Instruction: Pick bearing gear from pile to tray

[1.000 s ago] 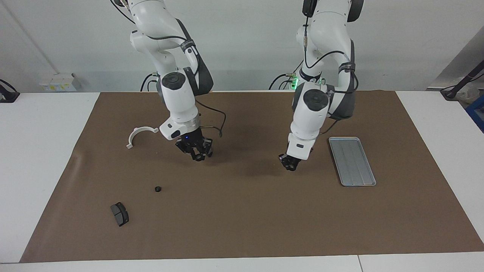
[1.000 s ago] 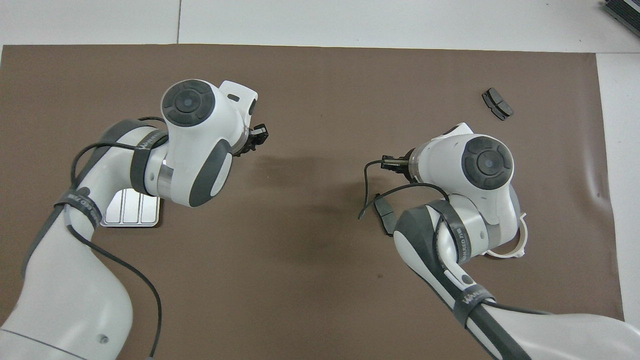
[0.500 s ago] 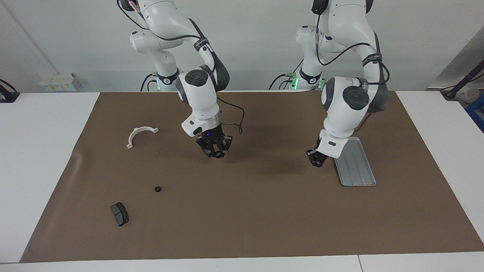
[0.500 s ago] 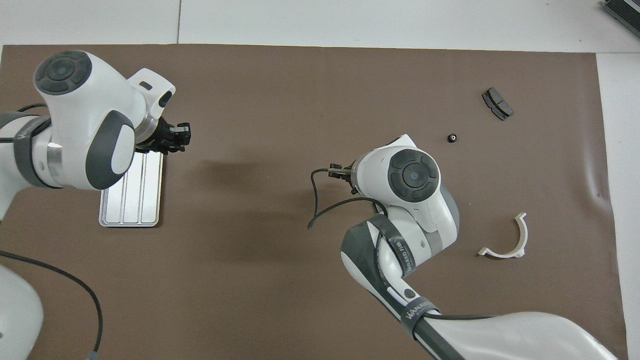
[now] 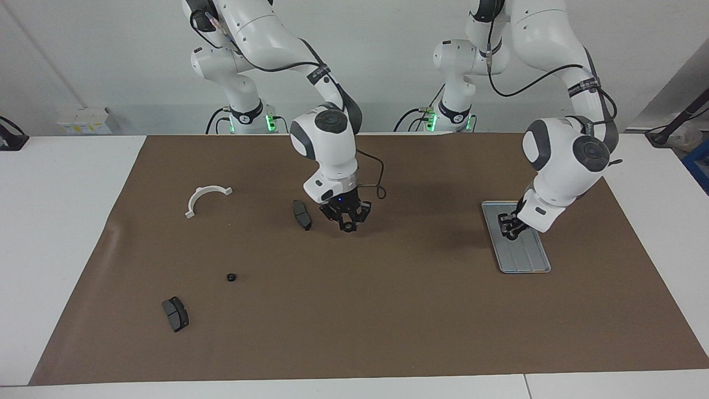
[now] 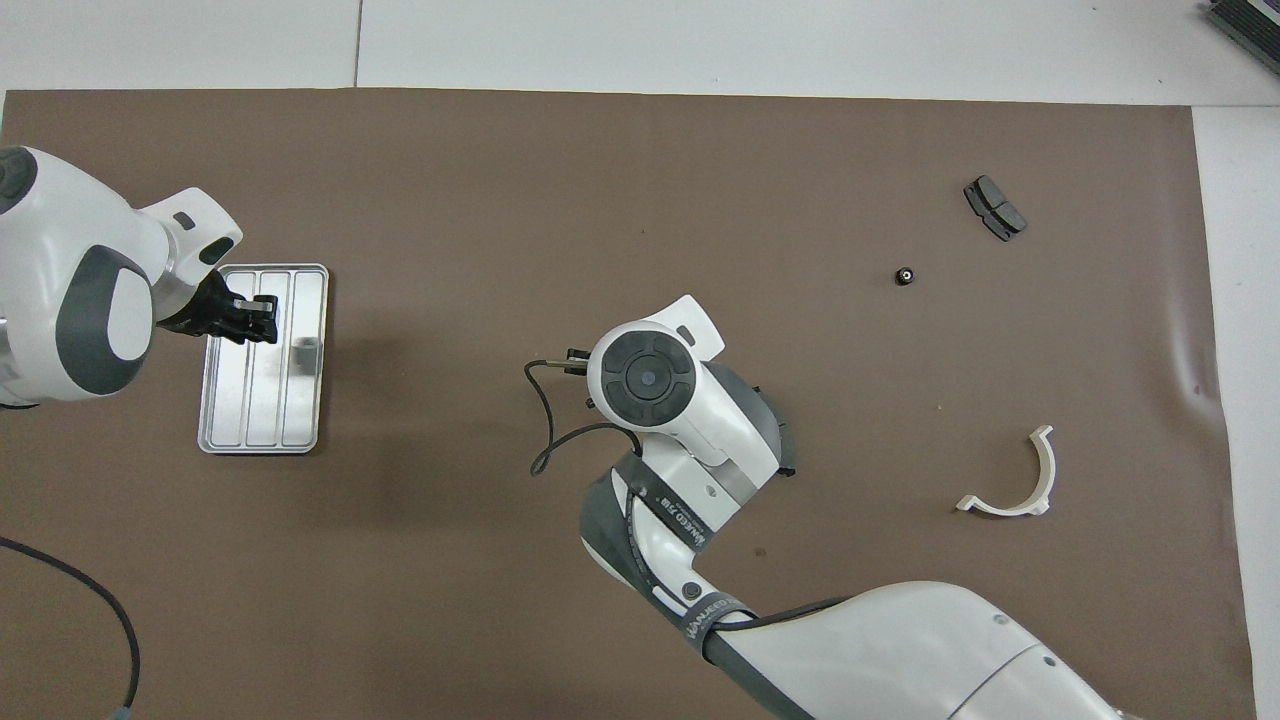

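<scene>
Overhead view: left tool [image 6: 258,320], grip unreadable, hangs over tray [image 6: 300,440].

Both arms are glossy white with dark grey joint covers and round grey end caps, and black cables loop along them under dark printed straps. Small green lights glow at their bases, and the wrists end in black gripper hardware.
</scene>
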Controlling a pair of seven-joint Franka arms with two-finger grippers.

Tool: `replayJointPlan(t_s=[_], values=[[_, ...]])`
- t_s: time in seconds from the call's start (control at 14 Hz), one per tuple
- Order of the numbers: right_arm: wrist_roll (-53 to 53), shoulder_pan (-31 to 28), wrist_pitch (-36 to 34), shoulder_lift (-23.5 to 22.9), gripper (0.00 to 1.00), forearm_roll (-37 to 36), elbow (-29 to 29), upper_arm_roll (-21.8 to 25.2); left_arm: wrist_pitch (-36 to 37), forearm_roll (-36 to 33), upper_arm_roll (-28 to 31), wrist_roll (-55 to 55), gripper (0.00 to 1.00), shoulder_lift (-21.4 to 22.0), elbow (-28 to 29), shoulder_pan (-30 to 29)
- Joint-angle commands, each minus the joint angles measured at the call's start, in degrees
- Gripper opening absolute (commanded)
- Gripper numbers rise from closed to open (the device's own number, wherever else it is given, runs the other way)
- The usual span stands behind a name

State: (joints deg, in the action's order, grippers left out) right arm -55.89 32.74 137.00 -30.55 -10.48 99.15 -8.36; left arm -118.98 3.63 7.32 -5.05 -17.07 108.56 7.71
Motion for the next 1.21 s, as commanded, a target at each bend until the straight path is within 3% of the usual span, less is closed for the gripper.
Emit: replayJointPlan(t_s=[0.0, 0.07, 0.36, 0.71, 0.93, 1.14], values=[[-1.32, -0.31, -1.91, -0.39, 0.81, -1.65, -1.68, 0.1, -1.07, 0.15, -0.03, -0.92, 0.81, 2.22, 2.27, 0.02], [-1.41, -0.39, -2.35, -0.39, 1.0, -1.65, -2.29, 0.1, -1.07, 0.15, -0.03, -0.92, 0.84, 2.13, 1.92, 0.11], [-0.37, -4.41, -2.36, 2.32, 1.0, -1.74, -2.04, 0.36, -1.69, 0.15, -0.2, 4.23, 0.83, 1.34, -1.06, 5.36], [10.51, -13.64, -2.79, 8.13, 1.0, -1.21, 1.65, 0.19, -3.53, 0.15, -0.46, 29.79, 0.79, 1.16, -2.82, 18.63], [20.79, -20.41, -2.71, 8.13, 1.0, -0.77, 2.45, 0.19, -6.25, 0.15, -0.55, 38.17, 0.75, 1.08, -2.74, 25.75], [28.1, -25.86, -2.53, 7.35, 1.0, -0.77, 2.45, 0.19, -12.13, 0.15, -0.55, 43.97, 0.74, -2.25, -2.47, 30.94]])
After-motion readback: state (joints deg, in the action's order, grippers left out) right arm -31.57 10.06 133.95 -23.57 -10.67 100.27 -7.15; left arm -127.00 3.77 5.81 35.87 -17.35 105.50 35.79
